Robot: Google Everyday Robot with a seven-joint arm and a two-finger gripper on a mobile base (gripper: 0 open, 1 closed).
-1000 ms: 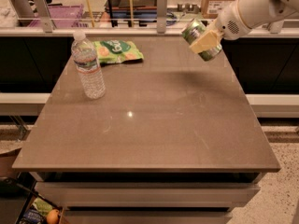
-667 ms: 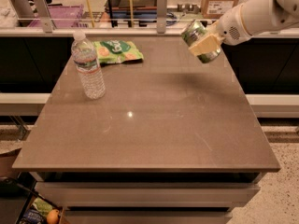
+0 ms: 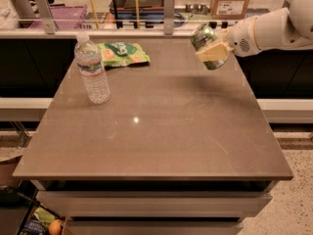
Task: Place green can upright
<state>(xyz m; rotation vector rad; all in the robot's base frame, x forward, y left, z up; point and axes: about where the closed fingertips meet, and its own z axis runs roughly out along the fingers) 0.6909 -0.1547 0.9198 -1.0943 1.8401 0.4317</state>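
Green can (image 3: 202, 35), tilted, clamped in the gripper (image 3: 212, 52) jaws above the table (image 3: 161, 131), far right.

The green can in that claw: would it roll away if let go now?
Probably. The can hangs tilted in the gripper, above the table's far right, so it would likely land on its round side and roll. Its shiny metal looks slippery, and it may dent.

Holding the tool (image 3: 211, 49) above the far right corner of the bench (image 3: 161, 146), clamped on the tilted can (image 3: 203, 35), off the surface. Leaving middle, front and right side open for passing. Blocking the far left with the upright bottle (image 3: 93, 72) and the flat bag (image 3: 122, 54) just behind it. Fencing the far edge with a railing (image 3: 168, 13).
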